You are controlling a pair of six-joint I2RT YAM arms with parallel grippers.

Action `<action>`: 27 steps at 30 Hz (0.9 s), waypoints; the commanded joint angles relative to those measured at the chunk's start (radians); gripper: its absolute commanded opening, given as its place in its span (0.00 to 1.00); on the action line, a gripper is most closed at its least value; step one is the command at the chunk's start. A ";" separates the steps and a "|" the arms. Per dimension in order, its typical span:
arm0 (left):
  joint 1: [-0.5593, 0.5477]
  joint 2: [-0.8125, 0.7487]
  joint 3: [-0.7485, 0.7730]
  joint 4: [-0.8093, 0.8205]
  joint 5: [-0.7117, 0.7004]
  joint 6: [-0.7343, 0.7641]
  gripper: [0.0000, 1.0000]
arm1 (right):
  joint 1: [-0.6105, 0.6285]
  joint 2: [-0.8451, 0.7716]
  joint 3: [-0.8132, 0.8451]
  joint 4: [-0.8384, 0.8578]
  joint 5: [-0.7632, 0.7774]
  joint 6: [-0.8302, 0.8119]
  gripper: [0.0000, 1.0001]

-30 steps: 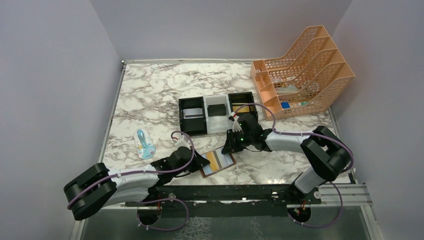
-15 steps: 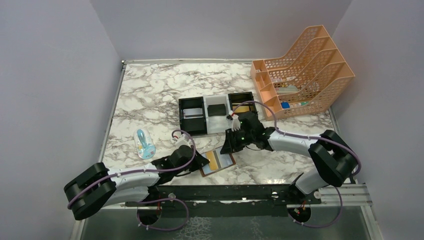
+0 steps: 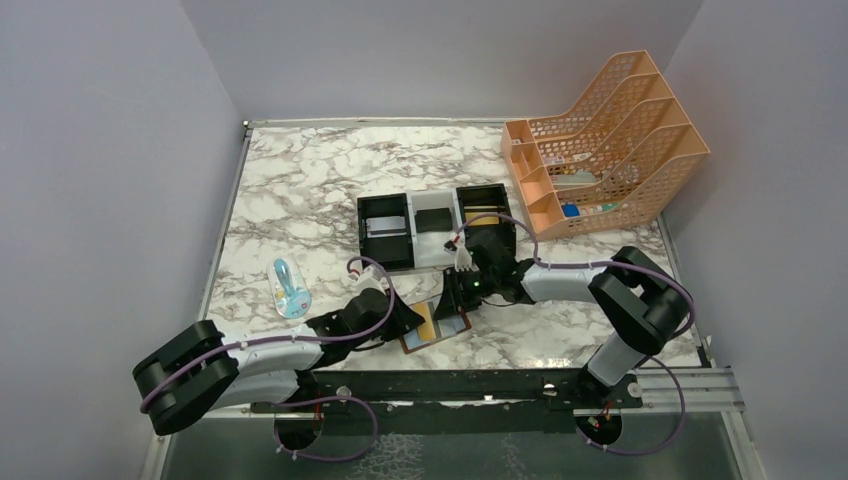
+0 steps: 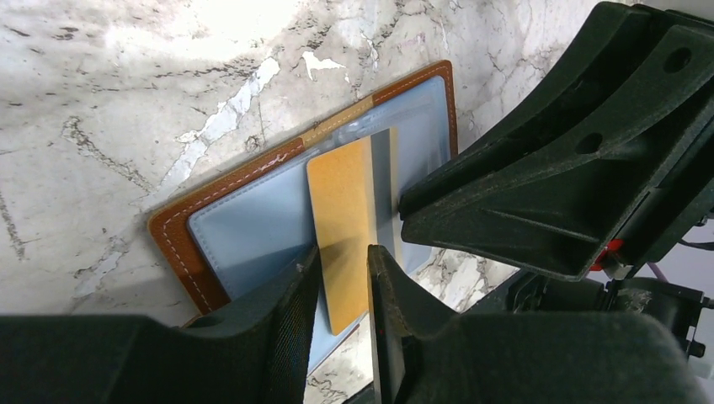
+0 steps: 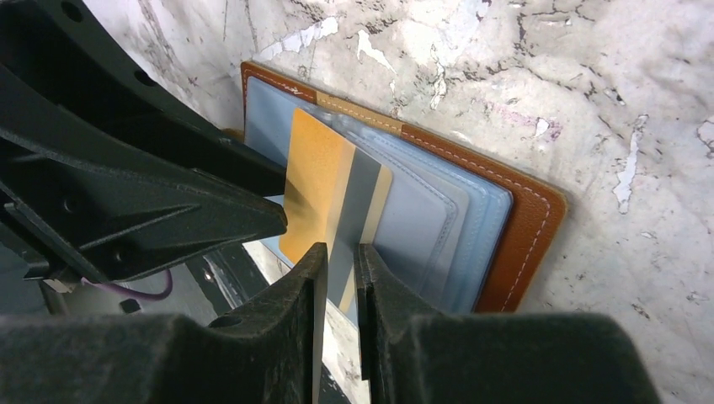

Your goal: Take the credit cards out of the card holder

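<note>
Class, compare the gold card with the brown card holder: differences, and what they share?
The gold card is gold with a grey stripe; the card holder is brown leather lined pale blue. The card is narrower and lies on the open holder. Both are flat rectangles.

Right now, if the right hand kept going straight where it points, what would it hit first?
Most likely the gold card, which lies directly ahead of the right hand, sticking out of the brown card holder. Depth is unclear, so the two may be touching.
</note>
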 commanded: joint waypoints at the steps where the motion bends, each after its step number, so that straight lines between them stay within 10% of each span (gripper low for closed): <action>1: 0.004 0.042 0.001 0.039 0.036 -0.018 0.31 | 0.006 0.026 -0.075 -0.007 0.119 0.031 0.20; 27: 0.004 -0.007 -0.075 0.133 0.042 -0.069 0.00 | 0.006 0.022 -0.071 -0.004 0.162 0.017 0.20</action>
